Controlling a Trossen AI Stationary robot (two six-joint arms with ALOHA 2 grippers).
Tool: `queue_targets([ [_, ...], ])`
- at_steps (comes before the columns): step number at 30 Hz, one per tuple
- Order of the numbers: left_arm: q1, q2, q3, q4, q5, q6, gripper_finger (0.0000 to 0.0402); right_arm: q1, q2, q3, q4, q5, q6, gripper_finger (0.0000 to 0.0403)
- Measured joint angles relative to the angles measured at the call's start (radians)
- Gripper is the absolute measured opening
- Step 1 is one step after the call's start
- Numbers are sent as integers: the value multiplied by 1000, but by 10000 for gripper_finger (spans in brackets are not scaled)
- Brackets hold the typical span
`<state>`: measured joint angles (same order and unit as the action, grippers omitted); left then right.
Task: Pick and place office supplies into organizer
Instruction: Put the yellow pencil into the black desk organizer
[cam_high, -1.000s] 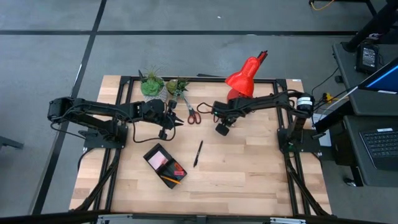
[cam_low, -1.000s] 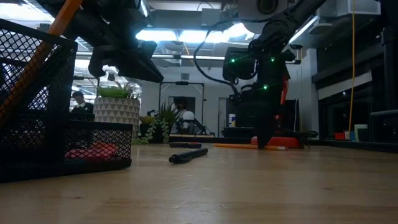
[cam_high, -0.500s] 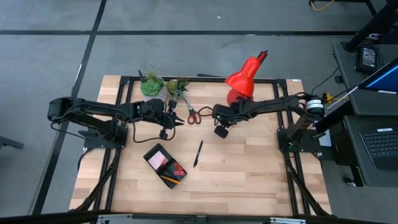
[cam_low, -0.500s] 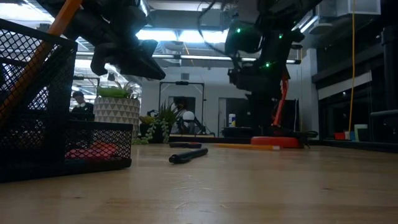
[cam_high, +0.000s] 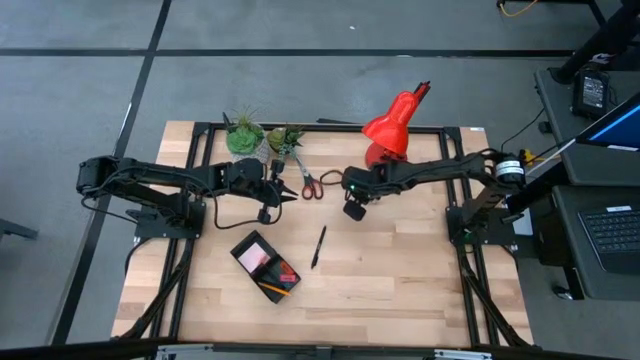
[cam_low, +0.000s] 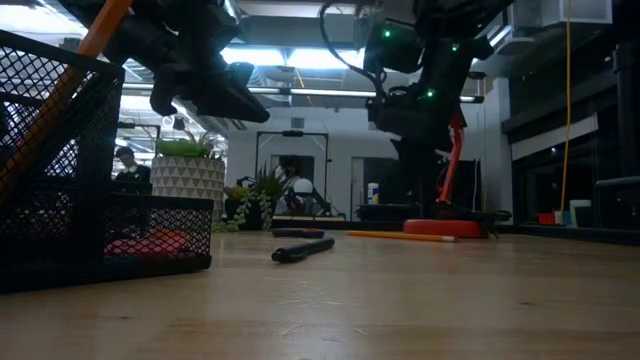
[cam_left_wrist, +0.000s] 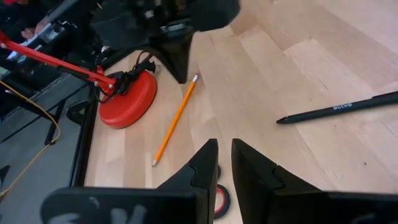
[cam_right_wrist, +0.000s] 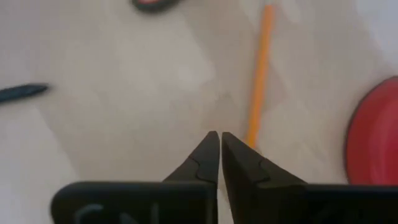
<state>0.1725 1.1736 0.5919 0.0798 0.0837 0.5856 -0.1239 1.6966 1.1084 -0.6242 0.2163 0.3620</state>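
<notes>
The organizer (cam_high: 243, 247) is a black mesh tray near the table's middle front; it holds a pink pad (cam_high: 258, 258), a red item and an orange pencil (cam_low: 62, 95). A black pen (cam_high: 318, 246) lies to its right. Red-handled scissors (cam_high: 308, 183) lie near the plants. Another orange pencil (cam_right_wrist: 260, 68) lies flat beside the red lamp's base (cam_left_wrist: 127, 99). My right gripper (cam_right_wrist: 219, 134) hovers shut and empty above the table beside this pencil. My left gripper (cam_left_wrist: 223, 143) hangs over the scissors, its fingers a narrow gap apart with nothing between them.
A red desk lamp (cam_high: 395, 125) stands at the back, right of centre, close behind my right arm. Two potted plants (cam_high: 245, 135) stand at the back left. Bare wood lies in front of and to the right of the pen.
My right gripper has risen from the table beside the pencil and shifted slightly toward the table's left. The pencil has stayed lying where it was.
</notes>
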Motion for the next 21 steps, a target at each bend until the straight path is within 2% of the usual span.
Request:
queue_targets([
  [10,0,0,0,-1,0,0,38,-58,0,0,100,-60,-34,31],
  [21,0,0,0,-1,0,-14,38,-99,65,0,118,-61,-57,121],
])
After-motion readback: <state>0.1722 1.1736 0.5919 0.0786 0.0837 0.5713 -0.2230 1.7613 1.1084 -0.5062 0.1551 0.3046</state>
